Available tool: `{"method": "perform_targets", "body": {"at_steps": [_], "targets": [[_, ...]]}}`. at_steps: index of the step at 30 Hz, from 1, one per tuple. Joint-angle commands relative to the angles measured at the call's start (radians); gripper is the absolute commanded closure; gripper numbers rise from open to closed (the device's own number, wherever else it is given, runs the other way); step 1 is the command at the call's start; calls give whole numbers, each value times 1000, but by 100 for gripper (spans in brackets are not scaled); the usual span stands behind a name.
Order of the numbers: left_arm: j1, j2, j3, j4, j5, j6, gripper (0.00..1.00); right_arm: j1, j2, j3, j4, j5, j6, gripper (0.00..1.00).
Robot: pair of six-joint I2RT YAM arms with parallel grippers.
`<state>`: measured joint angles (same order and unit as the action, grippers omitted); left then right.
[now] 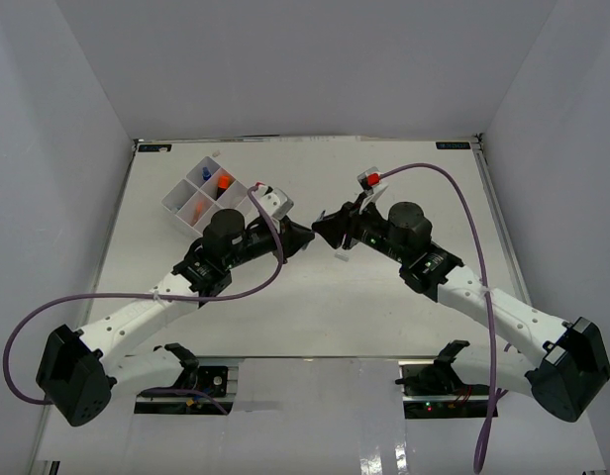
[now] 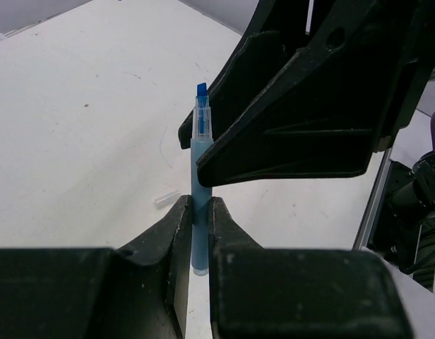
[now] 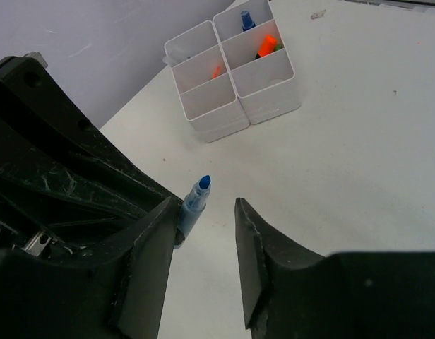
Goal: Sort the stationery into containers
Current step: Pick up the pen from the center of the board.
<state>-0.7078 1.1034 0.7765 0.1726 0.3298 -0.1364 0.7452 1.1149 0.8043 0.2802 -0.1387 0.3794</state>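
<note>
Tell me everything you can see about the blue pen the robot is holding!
The blue pen is thin and looks like light-blue plastic, with a clear collar and a darker slanted tip that has no cap on. The left gripper is shut on its lower body, holding it out toward the other arm. The right gripper has its open jaws either side of the tip end. One finger is close beside the pen and the other stands apart.

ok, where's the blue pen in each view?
Left wrist: blue pen upright at centre, clamped in the left gripper's jaws.
Right wrist: lower centre-left, tip pointing up-right, between that camera's own jaws.
Top external: cannot make it out; hidden where both grippers meet at picture centre.
Shared landmark: the right gripper, jaws flanking the pen.
</note>
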Motion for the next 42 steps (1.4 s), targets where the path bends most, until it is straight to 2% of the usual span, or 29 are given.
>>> {"method": "perform_targets", "body": {"at_steps": [1, 3, 6, 9, 11, 16, 19, 24, 32, 38, 42], "targets": [[5, -45, -11, 44, 34, 12, 100, -6, -1, 52, 66, -25, 3, 57], [7, -47, -13, 44, 37, 14, 100, -6, -1, 53, 68, -36, 4, 63], [5, -50, -16, 45, 35, 18, 100, -6, -6, 58, 65, -44, 4, 79], [5, -60, -22, 51, 35, 18, 99, -6, -12, 62, 54, -41, 3, 85], [5, -74, -32, 59, 34, 18, 91, -6, -21, 64, 50, -39, -4, 91], [5, -86, -42, 74, 44, 18, 71, -6, -46, 72, 44, -47, -17, 92], [5, -86, -42, 80, 67, 18, 65, -6, -53, 76, 40, -55, -20, 92], [7, -79, -42, 88, 118, 24, 49, -4, -63, 79, 43, -71, -22, 92], [5, -33, -23, 74, 166, 40, 48, -6, -52, 85, 66, -142, -7, 92], [5, 0, -9, 57, 176, 49, 54, -6, -56, 76, 89, -164, 6, 92], [5, -7, -19, 77, 176, 43, 61, -6, -58, 69, 93, -168, 4, 92]]}}
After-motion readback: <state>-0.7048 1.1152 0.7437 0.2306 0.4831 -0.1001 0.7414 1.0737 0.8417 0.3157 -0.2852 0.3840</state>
